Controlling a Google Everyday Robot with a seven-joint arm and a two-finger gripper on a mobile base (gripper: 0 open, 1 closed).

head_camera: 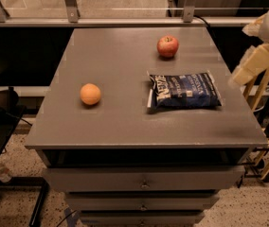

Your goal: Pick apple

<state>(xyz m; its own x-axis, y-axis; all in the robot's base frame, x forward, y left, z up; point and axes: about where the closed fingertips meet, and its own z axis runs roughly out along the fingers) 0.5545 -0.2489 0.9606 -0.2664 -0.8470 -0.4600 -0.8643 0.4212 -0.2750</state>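
Hand (248,67) hovers well apart from the round red apple (167,46).

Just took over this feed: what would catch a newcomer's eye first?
The red apple sits at the far side of the grey table, with a dark blue snack bag just nearer. An orange lies alone at left. The pale claw hangs beyond the right edge.

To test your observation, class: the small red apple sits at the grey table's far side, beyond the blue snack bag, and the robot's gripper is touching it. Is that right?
No. The camera view shows the cream gripper off the right edge of the grey table, apart from the small red apple. It sits far back, beyond the blue snack bag.
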